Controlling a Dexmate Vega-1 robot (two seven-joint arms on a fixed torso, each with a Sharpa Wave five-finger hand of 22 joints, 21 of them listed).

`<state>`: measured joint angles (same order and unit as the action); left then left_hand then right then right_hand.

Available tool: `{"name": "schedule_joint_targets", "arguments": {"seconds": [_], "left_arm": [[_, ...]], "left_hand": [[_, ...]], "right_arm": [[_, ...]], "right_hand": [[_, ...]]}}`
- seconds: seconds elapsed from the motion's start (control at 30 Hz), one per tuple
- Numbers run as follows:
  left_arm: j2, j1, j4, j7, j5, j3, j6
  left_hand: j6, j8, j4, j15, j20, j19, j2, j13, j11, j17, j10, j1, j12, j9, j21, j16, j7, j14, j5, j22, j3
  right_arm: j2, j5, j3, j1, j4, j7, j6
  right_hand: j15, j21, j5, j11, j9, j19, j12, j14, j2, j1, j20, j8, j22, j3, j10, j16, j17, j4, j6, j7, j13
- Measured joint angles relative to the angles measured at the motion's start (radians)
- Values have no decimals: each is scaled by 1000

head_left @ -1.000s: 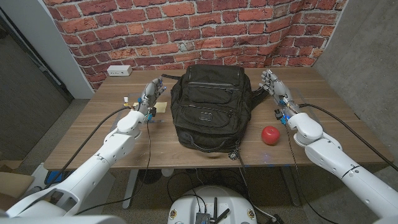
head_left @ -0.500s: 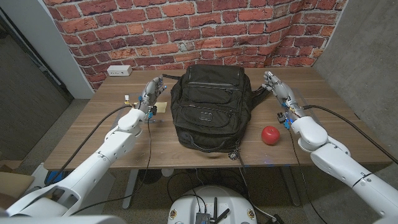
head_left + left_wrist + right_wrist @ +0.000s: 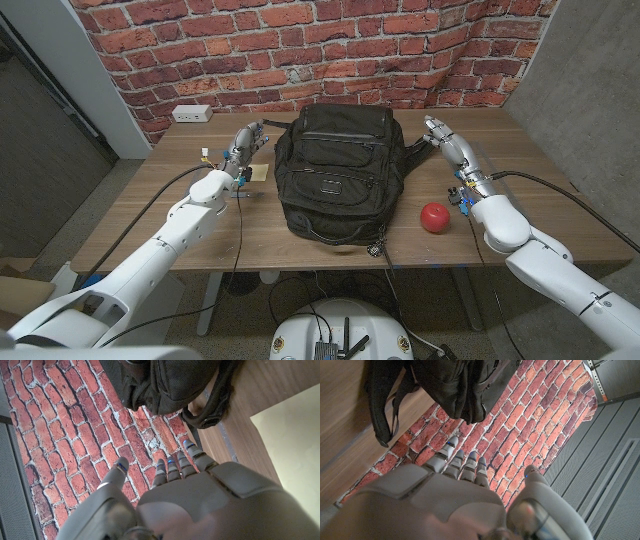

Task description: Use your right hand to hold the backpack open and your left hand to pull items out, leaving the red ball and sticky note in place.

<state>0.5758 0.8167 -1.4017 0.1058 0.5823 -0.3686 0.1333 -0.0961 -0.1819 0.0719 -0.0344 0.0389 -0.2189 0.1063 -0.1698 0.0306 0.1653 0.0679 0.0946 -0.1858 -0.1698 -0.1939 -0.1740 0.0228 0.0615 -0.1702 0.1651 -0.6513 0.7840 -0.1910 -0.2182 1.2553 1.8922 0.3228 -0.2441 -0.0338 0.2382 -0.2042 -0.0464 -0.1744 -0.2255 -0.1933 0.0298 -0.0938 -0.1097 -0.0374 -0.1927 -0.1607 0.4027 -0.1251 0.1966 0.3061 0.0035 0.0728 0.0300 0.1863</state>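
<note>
- Small round red ball (image 3: 434, 216): on the wooden table (image 3: 540, 215), just beside the backpack, near the right arm.
- Black fabric backpack (image 3: 338, 168): lying at table centre, apparently zipped shut.
- Left hand (image 3: 243, 151) and right hand (image 3: 451, 146): flanking the backpack, fingers apart, holding nothing.
- Pale yellow sticky note (image 3: 258, 172): beside the left hand.
- Step: opening approach; next, the right hand must reach the backpack's top.

Brick-walled (image 3: 300, 50) lab, wooden table (image 3: 200, 225)
</note>
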Motion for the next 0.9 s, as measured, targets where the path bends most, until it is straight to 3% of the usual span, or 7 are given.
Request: {"name": "schedule_joint_targets", "arguments": {"seconds": [0.33, 0.37, 0.5, 0.57, 0.9], "left_arm": [[1, -2, -4, 17, 0, -1, -20], [2, -1, -14, 21, 0, 0, -21], [3, 1, -17, 29, 1, 2, -24], [7, 11, -28, 34, 1, 8, -24], [13, 30, -43, 46, 2, 19, -12]], "left_hand": [[0, 0, 4, -1, 1, -7, 0, 0, -5, 0, 5, 0, 0, 0, 0, 0, 0, 1, 0, 0, -4], [0, 0, 4, 2, 1, -7, 0, 0, -5, 0, 4, 0, 0, 0, 0, 0, 0, 5, 0, 0, -4], [0, 0, 4, 3, 1, -7, 0, 0, -1, 0, 8, 0, 0, 0, 0, 0, 0, 7, 0, 0, -4], [0, 0, 4, -1, 1, -7, 0, 0, 1, 0, 10, 0, 0, 0, 0, 0, 0, 12, 0, 0, -4], [0, 0, 7, -1, 1, -7, 0, 0, 1, 0, 10, 0, 0, 0, 0, 1, 0, 12, 0, 0, -7]], "right_arm": [[11, 37, 25, 57, 46, 12, 0], [12, 94, 29, 67, 53, 30, 2], [14, 94, 40, 90, 71, 30, 2], [16, 163, 47, 103, 82, 54, 7], [26, 252, 71, 161, 137, 71, 23]], "right_hand": [[-2, 0, 5, 0, 0, -7, 0, 9, 11, -11, -4, 0, 0, 0, 0, 0, -9, -15, 0, 0, 0], [-4, 0, 7, 0, 0, -10, 0, 10, 11, -11, -1, 0, 0, -2, 0, 0, -9, -18, 0, 0, 0], [-5, -7, 7, -1, 0, -20, 0, 19, 13, -24, -3, 0, 0, 0, -14, 6, -16, -33, 5, 5, 0], [-2, -8, 7, -4, 0, -27, 0, 27, 16, -27, -2, 0, 0, 1, -18, 8, -19, -38, 11, 11, 0], [-2, -13, 16, 3, 0, -48, -7, 59, 17, -41, -2, 0, 0, 0, -36, 23, -28, -62, 12, 2, 0]]}}
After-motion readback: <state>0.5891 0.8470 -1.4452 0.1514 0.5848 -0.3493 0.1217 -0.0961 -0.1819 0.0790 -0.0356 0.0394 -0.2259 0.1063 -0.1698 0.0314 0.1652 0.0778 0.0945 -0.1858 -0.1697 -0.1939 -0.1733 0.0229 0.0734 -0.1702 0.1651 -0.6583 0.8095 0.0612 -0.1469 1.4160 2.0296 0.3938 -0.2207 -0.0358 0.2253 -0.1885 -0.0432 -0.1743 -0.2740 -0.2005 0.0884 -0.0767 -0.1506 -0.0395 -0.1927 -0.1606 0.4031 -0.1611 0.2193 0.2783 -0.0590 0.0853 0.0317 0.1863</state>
